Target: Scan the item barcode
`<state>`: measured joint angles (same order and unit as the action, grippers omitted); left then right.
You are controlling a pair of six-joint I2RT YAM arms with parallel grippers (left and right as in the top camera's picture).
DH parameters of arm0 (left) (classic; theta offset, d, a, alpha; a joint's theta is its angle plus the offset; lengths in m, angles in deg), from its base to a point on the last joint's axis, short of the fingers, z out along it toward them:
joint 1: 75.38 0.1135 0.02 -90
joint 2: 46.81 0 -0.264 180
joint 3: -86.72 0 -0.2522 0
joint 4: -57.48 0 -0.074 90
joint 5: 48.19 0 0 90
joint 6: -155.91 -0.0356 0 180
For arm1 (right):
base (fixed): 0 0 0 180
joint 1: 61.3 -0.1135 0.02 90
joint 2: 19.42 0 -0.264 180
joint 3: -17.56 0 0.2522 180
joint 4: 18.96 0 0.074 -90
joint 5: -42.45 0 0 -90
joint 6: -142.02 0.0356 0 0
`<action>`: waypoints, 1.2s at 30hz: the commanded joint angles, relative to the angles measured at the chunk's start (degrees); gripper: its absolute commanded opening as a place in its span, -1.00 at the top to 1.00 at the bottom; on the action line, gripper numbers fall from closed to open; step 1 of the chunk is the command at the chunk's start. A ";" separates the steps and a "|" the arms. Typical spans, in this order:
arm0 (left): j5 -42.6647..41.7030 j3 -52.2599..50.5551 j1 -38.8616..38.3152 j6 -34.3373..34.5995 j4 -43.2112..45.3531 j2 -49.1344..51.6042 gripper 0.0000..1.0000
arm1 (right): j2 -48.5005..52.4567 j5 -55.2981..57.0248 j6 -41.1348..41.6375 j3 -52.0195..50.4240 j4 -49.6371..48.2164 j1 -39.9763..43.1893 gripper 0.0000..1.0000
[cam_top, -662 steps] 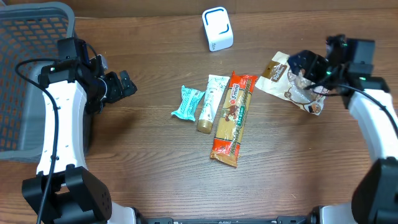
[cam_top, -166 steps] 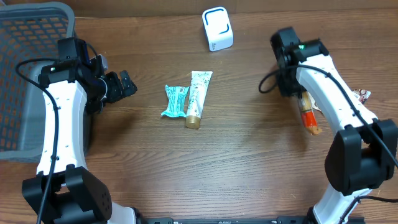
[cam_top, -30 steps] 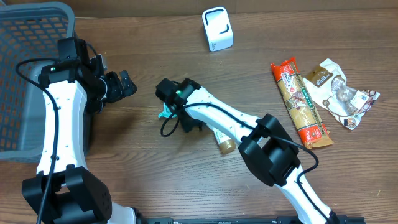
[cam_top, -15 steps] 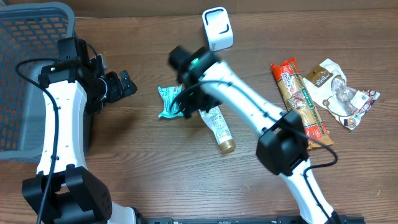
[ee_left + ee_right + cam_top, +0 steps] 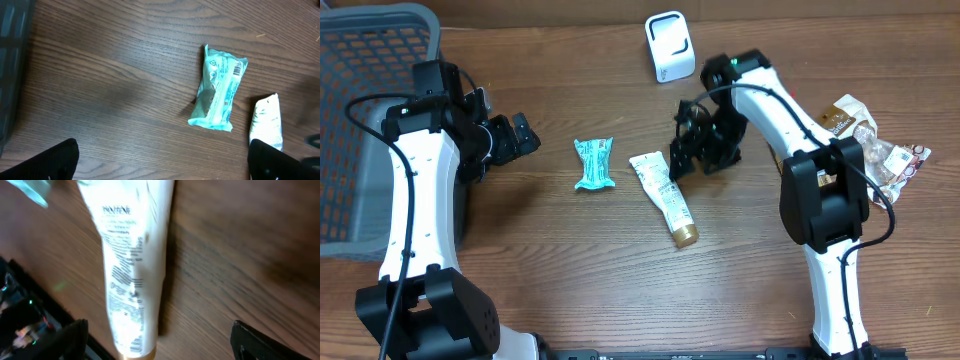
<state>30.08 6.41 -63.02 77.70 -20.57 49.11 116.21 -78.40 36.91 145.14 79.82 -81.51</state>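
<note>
two items mid-table: a teal packet and a white tube lie flat on the table, near each other but apart, the tube at 4 o'clock of the packet, its gold cap pointing to 5 o'clock.
scanner: the white box at 12 o'clock of the table, which we take for the scanner, has nothing held before it.
progress: we judge the task part way at best. neither middle item is lifted, and both are left to be picked up and shown to the scanner. we cannot tell whether the crumpled bags at 3 o'clock are done with.
barcode: blurred print near the tube's cap end looks to us like a barcode facing up.
right gripper: hovers at 3 o'clock of the tube's flat end, jaws spread, holding nothing. its wrist view shows the tube lying between the fingers with wood on each side.
right arm: rises from 5 o'clock, elbows near the scanner, wrist turned back down toward the middle.
left gripper: jaws wide, empty, above bare wood at 9 o'clock of the packet.
left arm: folded beside the grey basket at 10 o'clock, apart from the items.
</note>
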 commanded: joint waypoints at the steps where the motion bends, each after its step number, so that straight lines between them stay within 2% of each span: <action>1: 0.15 0.87 -0.39 -1.07 0.04 0.31 -1.00 | -1.57 -6.43 -3.85 -6.38 -2.80 -0.61 -0.81; 6: 0.13 0.87 -0.39 -1.07 0.04 0.31 -0.99 | -1.57 -9.92 -3.80 -11.37 -6.62 -1.55 -0.74; 9: 0.15 0.87 -0.39 -1.09 0.04 0.31 -1.00 | -1.57 -10.38 -2.89 -13.18 -8.79 -2.56 -0.58; 11: 0.15 0.85 -0.39 -1.07 0.04 0.31 -0.99 | -1.57 -10.38 -2.10 -14.23 -10.45 -3.39 -0.39; 13: 0.15 0.85 -0.39 -1.07 0.04 0.31 -1.00 | -1.57 -10.34 -0.70 -15.43 -12.61 -4.28 0.00; 14: 0.13 0.85 -0.39 -1.09 0.04 0.31 -1.00 | -1.57 -10.21 -0.11 -15.67 -13.27 -4.63 0.12; 19: 0.15 0.85 -0.37 -1.07 0.04 0.31 -1.00 | -1.57 -9.92 0.37 -15.91 -14.71 -5.18 0.35; 22: 0.15 0.85 -0.39 -1.09 0.02 0.31 -1.00 | -1.57 -9.94 0.35 -15.87 -14.95 -5.18 0.62; 28: 0.15 0.85 -0.39 -1.07 0.04 0.31 -1.00 | -1.60 -7.82 0.55 -13.64 -13.66 -5.14 0.78; 32: 0.15 0.85 -0.39 -1.07 0.04 0.31 -1.00 | -1.60 0.33 3.17 -9.40 -11.26 -5.27 0.78; 33: 0.13 0.85 -0.39 -1.09 0.04 0.31 -1.00 | -1.60 2.78 3.13 -8.37 -10.69 -5.53 0.77; 36: 0.15 0.87 -0.39 -1.07 0.04 0.31 -1.00 | -1.60 13.38 3.10 -5.77 -9.01 -7.06 0.55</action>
<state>30.10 6.41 -63.02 77.70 -20.57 49.11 115.38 -79.71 39.36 136.57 70.57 -87.63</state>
